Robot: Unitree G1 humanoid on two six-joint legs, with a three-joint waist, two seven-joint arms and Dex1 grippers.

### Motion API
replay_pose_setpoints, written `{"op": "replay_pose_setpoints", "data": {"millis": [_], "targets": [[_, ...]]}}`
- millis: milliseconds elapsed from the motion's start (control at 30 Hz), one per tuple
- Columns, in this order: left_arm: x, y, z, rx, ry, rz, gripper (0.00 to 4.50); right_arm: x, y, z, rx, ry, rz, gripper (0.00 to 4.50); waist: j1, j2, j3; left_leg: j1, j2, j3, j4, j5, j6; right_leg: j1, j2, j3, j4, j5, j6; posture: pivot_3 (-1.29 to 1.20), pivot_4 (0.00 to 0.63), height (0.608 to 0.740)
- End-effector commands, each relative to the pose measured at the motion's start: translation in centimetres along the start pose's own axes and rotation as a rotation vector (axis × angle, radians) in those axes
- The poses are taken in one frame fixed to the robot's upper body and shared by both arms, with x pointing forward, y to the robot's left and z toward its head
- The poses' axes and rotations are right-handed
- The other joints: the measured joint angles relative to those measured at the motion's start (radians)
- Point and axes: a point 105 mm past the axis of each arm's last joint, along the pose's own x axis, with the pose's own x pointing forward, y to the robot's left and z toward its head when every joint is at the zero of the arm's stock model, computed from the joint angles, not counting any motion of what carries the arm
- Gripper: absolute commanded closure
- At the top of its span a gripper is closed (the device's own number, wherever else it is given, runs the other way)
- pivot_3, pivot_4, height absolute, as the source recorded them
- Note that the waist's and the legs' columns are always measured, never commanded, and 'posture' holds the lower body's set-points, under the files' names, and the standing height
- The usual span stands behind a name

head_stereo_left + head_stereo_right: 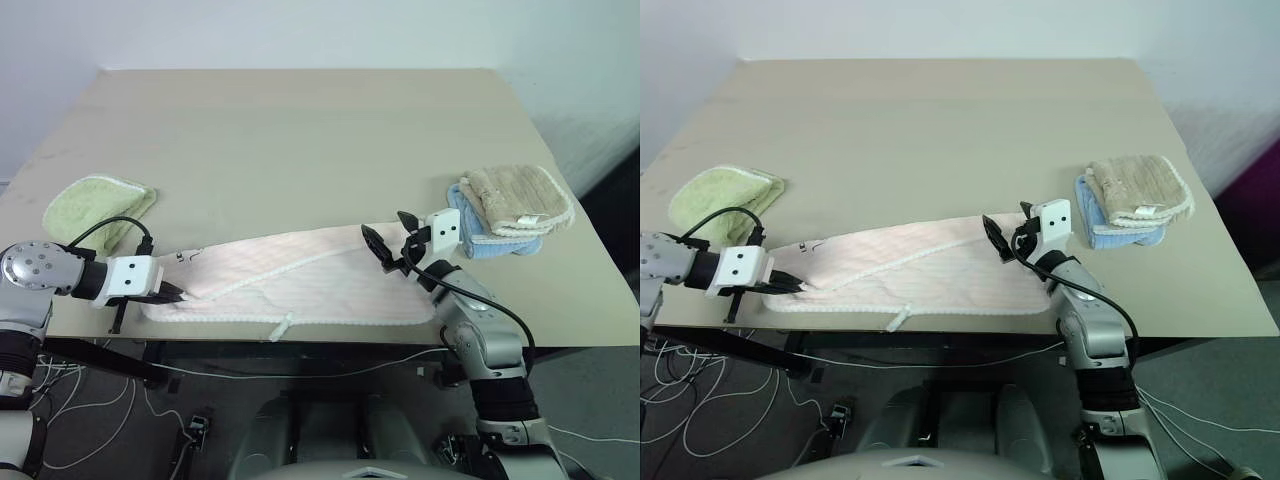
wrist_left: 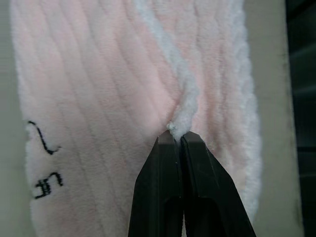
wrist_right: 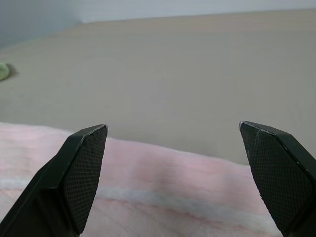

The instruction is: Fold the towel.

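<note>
Beige tabletop against a plain pale wall, with the pink towel stretched out along the near edge, partly folded over itself, its little white loop tag poking off the front edge. Left gripper is pressed together right on the towel's white trim at the left end; in the left wrist view the fingers meet with a bit of trim pinched at the tips. Right gripper is spread wide, hovering over the towel's right end with nothing between its fingers. There's some black scribble on the towel near the left end, can't read it. Count: three cloth piles total, the pink one, one green folded towel at far left, and one beige towel stacked on a blue one at right.
</note>
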Motion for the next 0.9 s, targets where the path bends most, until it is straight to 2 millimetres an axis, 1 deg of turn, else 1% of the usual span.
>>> {"op": "replay_pose_setpoints", "data": {"millis": [33,67,133,200,300,400,533,667,800,900], "targets": [[-0.6,0.4,0.4,-0.002,-0.015,0.03,4.46,-0.7,-1.5,3.4,-0.204,-0.042,0.037,0.0,0.0,0.0,0.0,0.0,0.0,0.0,0.0,0.0,0.0,0.0,0.0,0.0,0.0,0.0,0.0,0.0,0.15,0.74],[-0.8,0.2,0.3,-0.013,-0.014,0.025,4.46,-1.0,-2.1,3.4,-0.294,-0.006,0.06,0.0,0.0,0.0,0.0,0.0,0.0,0.0,0.0,0.0,0.0,0.0,0.0,0.0,0.0,0.0,0.0,0.0,0.15,0.74],[-1.2,-0.2,0.1,-0.034,-0.011,0.031,4.46,-1.8,-3.9,3.5,-0.473,0.089,0.096,0.0,-0.001,0.0,0.0,0.0,0.0,0.0,0.001,0.0,0.001,0.0,0.0,0.0,0.0,0.0,0.0,0.0,0.15,0.74],[-1.5,-0.4,-0.1,-0.047,-0.006,0.045,4.46,-2.2,-5.1,3.5,-0.578,0.151,0.125,0.0,-0.002,0.0,0.0,0.0,0.0,0.0,0.001,-0.001,0.001,0.0,0.0,0.0,0.0,0.0,0.0,0.0,0.15,0.74],[-1.6,-0.6,-0.5,-0.053,0.005,0.07,4.46,-2.6,-6.3,3.1,-0.723,0.237,0.209,0.0,-0.004,0.0,0.0,0.0,0.001,0.0,0.001,-0.001,0.001,0.001,0.001,0.0,0.0,0.0,0.0,0.0,0.15,0.74],[-1.3,-0.8,-0.5,-0.059,-0.004,0.084,4.46,-2.3,-7.6,2.7,-0.89,0.291,0.242,0.0,-0.007,0.0,0.0,0.0,0.001,0.001,0.002,-0.001,0.001,0.001,0.001,0.0,0.0,0.0,0.0,0.0,0.15,0.74],[-0.8,-1.1,-0.2,-0.063,-0.02,0.098,4.46,-1.6,-8.2,2.4,-1.035,0.299,0.281,0.0,-0.01,0.0,0.0,0.0,0.001,0.001,0.002,-0.001,0.001,0.001,0.001,0.0,0.0,0.0,0.0,0.0,0.15,0.74],[-0.6,-1.3,-0.1,-0.066,-0.023,0.099,4.46,-1.1,-8.3,2.3,-1.116,0.277,0.289,0.0,-0.009,0.0,0.0,0.0,0.001,0.001,0.002,-0.001,0.001,0.001,0.0,0.0,0.0,0.0,0.0,0.0,0.15,0.74],[-0.5,-1.3,0.0,-0.067,-0.026,0.102,4.46,-0.8,-7.7,1.6,-1.206,0.265,0.327,0.0,-0.01,0.0,0.0,0.0,0.001,0.001,0.002,-0.001,0.001,0.001,0.0,0.0,0.0,0.0,0.0,0.0,0.15,0.74],[-0.3,-1.3,0.1,-0.067,-0.028,0.103,4.46,-0.5,-7.4,1.7,-1.239,0.237,0.328,0.0,-0.011,0.0,0.0,0.0,0.001,0.001,0.002,-0.001,0.001,0.001,0.0,0.0,0.0,0.0,0.0,0.0,0.15,0.74]]}}
